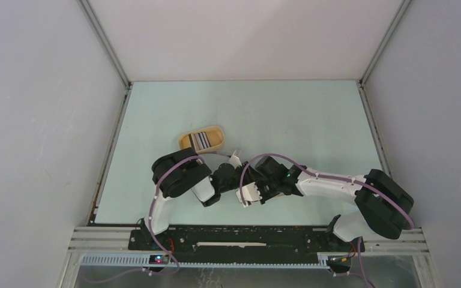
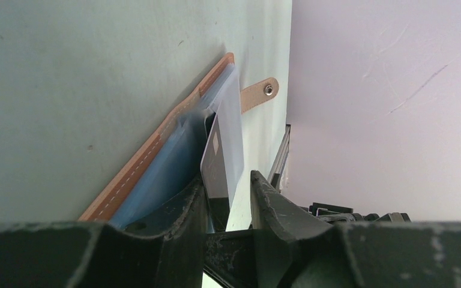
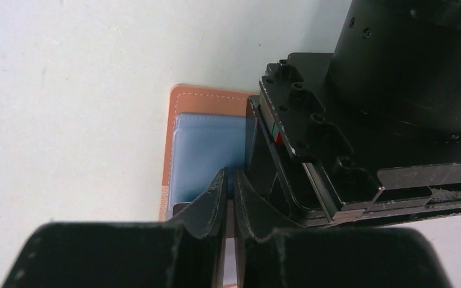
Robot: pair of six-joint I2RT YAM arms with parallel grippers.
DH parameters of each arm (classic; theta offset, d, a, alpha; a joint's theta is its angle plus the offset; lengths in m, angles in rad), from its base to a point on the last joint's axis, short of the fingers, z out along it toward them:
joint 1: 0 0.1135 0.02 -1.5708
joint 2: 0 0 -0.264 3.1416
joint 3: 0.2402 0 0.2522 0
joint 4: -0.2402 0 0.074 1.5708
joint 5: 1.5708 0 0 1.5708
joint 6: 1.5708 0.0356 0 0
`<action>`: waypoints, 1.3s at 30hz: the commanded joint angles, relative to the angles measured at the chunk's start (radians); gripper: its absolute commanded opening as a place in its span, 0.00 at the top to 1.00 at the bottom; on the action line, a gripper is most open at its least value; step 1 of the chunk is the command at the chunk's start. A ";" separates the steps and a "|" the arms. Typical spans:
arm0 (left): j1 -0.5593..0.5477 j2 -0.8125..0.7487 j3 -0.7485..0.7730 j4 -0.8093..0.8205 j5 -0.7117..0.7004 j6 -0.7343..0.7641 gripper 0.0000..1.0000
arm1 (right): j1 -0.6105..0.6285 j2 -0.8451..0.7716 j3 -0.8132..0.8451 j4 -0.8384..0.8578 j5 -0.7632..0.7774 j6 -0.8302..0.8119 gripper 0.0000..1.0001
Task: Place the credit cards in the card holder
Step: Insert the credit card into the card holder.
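**Step in hand: seating a card in the holder.**

On the worktop, the card holder lies open beneath both claws, at 5 o'clock from the yellow oval tray.

Align the grey credit card with the blue-grey pocket and push along the slot, not downward.

- The right claw, almost closed, sits over the holder's inside. Whether it pinches anything cannot be told.
- The left claw stands partly open around the card, unclamped.

**Count:**
- one tray
- one holder
- tray cards: several, number unreadable
- one card at the claw
- one snap stud
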 commanded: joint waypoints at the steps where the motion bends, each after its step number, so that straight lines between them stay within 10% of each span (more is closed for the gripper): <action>1: 0.004 0.025 0.019 -0.047 0.007 0.052 0.63 | 0.007 0.000 -0.007 0.034 0.066 -0.030 0.86; 39: 0.008 0.026 0.027 -0.060 0.011 0.055 0.57 | -0.138 -0.083 -0.041 -0.043 0.126 0.012 0.87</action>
